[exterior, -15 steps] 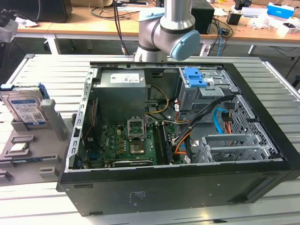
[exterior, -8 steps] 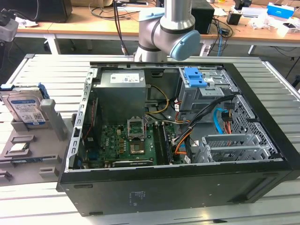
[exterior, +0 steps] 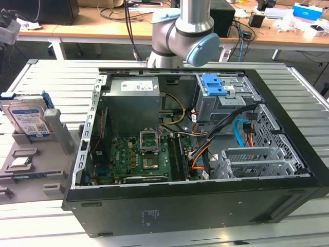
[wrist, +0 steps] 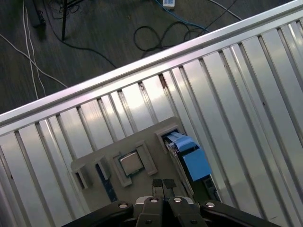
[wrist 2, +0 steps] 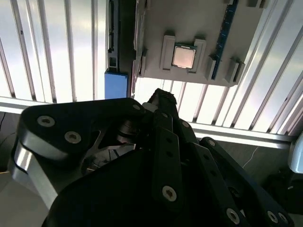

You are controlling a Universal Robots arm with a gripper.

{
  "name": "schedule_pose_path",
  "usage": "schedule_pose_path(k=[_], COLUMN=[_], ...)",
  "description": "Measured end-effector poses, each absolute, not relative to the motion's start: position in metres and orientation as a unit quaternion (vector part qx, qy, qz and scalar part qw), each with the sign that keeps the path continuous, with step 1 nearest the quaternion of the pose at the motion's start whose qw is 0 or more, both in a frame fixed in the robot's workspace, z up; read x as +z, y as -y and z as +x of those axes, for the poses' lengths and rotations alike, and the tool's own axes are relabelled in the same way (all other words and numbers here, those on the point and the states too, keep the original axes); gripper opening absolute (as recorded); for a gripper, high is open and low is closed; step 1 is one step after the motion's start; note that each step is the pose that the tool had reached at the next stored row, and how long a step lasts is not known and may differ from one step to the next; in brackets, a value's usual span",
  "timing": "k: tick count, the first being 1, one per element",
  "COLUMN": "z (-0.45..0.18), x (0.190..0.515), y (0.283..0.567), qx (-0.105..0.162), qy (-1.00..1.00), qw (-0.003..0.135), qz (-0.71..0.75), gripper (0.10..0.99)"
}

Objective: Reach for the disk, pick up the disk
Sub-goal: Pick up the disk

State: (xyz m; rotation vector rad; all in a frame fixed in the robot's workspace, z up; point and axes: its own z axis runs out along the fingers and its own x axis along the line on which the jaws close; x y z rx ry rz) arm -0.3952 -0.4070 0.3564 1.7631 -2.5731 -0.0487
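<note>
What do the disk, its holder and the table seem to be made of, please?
The disk looks like bare silver metal with a paper label and blue plastic rails, judging by its dull sheen. The holder seems matte grey plastic, possibly printed. The table appears to be ribbed aluminium, glossy with reflections.

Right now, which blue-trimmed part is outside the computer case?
The disk, upright in the grey holder at the exterior view's left; the blue clip sits inside the case.

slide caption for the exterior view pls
Open computer case on a slatted metal table, the disk standing in a grey holder at the exterior view's left, robot arm behind.
</note>
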Motion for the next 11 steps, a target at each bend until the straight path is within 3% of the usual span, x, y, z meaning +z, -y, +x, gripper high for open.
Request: schedule_pose_path(k=[11], z=[-0.3952], x=[0.3564], y=[0.407], qx=[-0.015], qy=[0.811], qw=[0.011], qz=[0.585], gripper=[0.106])
